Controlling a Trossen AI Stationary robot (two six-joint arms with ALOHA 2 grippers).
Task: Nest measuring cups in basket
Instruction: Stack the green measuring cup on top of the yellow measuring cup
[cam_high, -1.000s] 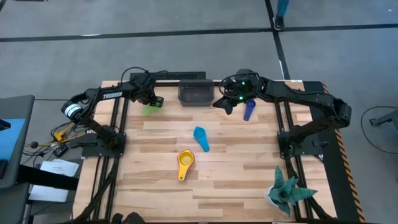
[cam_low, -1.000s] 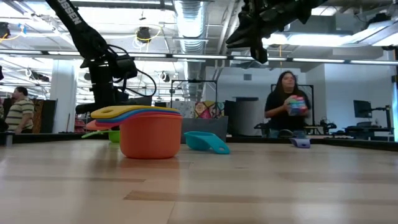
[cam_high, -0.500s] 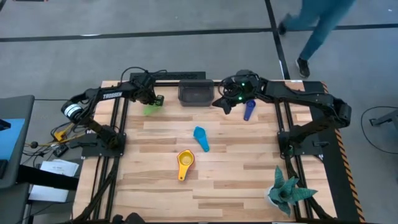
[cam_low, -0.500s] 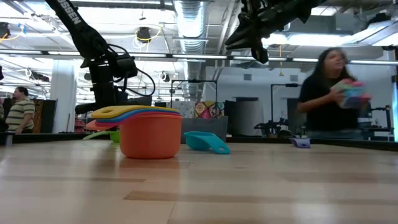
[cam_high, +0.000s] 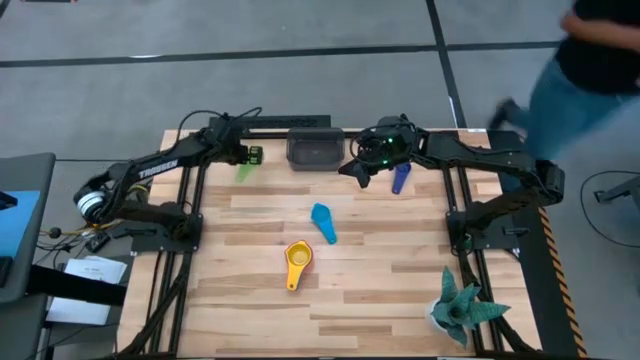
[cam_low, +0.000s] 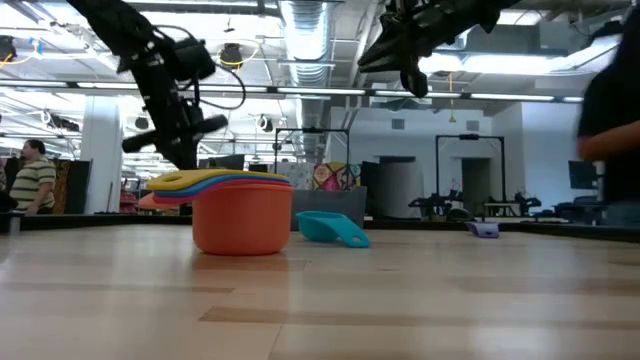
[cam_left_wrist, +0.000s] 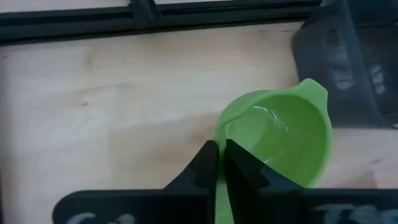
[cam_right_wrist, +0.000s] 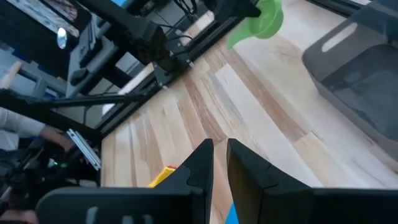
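My left gripper (cam_high: 247, 156) is shut on the green measuring cup (cam_left_wrist: 277, 140) beside the dark grey basket (cam_high: 315, 148) at the table's far edge. The right wrist view shows that cup (cam_right_wrist: 264, 18) in the air. My right gripper (cam_high: 362, 168) hovers to the right of the basket, with a narrow gap between its fingers (cam_right_wrist: 219, 155) and nothing in it. A dark blue cup (cam_high: 400, 178) lies by it on the table. A light blue cup (cam_high: 323, 222) lies mid-table. Nearer stands a stack of cups (cam_low: 240, 215), orange at the bottom and yellow (cam_high: 298, 262) on top. My left gripper pinches the green cup's handle (cam_left_wrist: 219, 180) between its two fingers, close to the bowl. The fingers slant down from the table's left and lie along the handle. The cup hangs clear of the table beyond the fingertips, its open side facing up toward the wrist.
A teal spiky plant (cam_high: 460, 305) stands at the near right corner. Black frame rails run along the far edge (cam_high: 290, 122) and both sides. A person (cam_high: 590, 60) moves past the table's far right corner.
My left gripper has shut on the green cup's handle and risen, lifting the cup off the table, and its wrist has rolled a little. The person behind the table has walked toward the right.
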